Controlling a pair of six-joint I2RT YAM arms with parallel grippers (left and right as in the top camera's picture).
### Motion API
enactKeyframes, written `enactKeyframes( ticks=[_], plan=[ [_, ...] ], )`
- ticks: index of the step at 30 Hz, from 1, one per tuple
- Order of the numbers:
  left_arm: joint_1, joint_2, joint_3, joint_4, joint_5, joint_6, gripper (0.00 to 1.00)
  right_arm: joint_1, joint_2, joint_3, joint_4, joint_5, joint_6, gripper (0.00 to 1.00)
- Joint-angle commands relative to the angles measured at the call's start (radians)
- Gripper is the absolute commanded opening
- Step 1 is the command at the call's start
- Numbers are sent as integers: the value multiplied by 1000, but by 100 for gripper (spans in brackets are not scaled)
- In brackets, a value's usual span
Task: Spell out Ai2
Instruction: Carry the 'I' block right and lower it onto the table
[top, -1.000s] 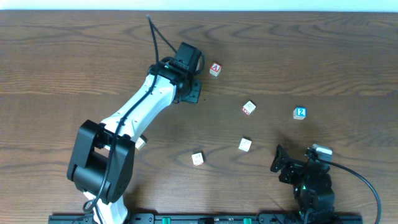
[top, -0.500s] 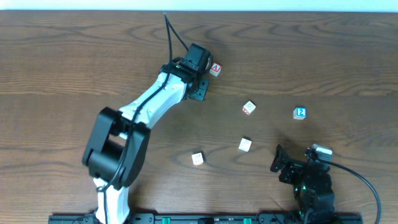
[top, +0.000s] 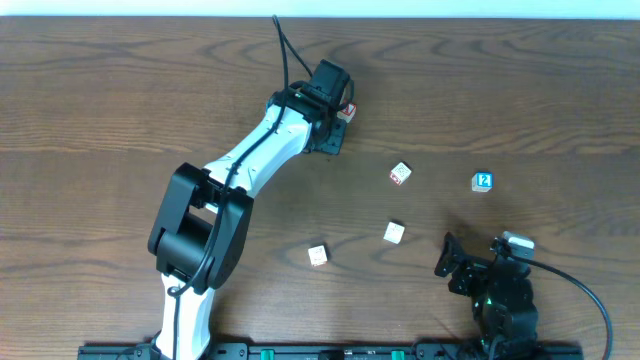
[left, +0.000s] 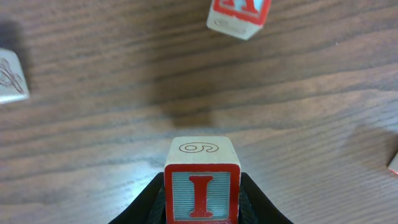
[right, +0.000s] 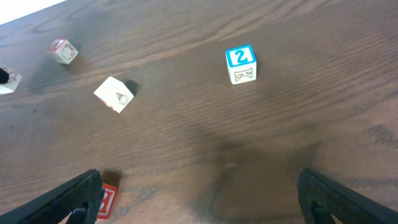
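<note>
Dark wood table. Left fingers clamped on "I" cube, near "A" cube; right fingers wide open, empty — "2" cube well apart. Step in hand, likely: placing "I"; next — lowering it just beside "A", faces aligned.

Seven in all — four red-framed cubes, one blue-framed cube, two pale cubes.

The I cube is held between the jaws of the left gripper, the A cube is located just ahead of it, the 2 cube is placed well apart to the right, and the first spare cube is set between them, with the second spare cube and third spare cube nearer the front edge.
</note>
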Motion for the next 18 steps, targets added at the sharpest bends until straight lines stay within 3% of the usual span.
enactKeyframes(
  ticks=[1, 18],
  plan=[
    [-18, 21, 15, -14, 6, -51, 6, -5, -5, -2, -1, 0, 18, 99],
    [-47, 84, 14, -33, -56, -174, 6, -5, -5, -2, -1, 0, 18, 99]
  ],
)
